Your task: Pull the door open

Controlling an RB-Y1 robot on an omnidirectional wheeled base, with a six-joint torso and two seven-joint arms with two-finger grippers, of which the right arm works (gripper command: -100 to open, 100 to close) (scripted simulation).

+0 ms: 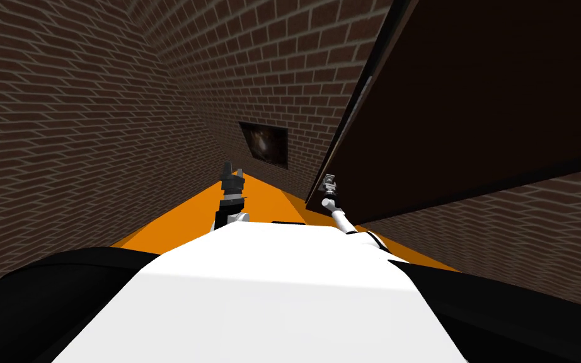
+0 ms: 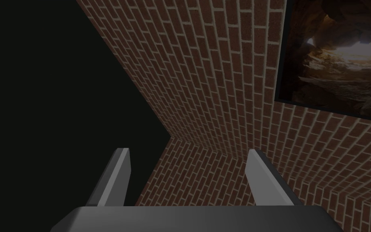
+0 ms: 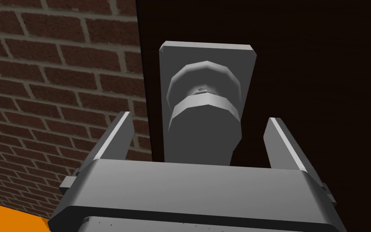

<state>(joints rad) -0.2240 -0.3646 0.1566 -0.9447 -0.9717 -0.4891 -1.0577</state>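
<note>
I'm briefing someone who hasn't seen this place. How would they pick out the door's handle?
Find the big dark brown door beside the brick wall. Near its edge a round grey knob sits on a grey plate, between the open fingers of the right gripper. It is the only pale fitting on that dark panel.

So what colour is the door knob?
The door knob is plain grey, clearest in the right wrist view.

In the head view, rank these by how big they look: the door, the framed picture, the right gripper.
1. door, largest by far
2. framed picture, though it hangs farther away
3. right gripper, smallest
</note>
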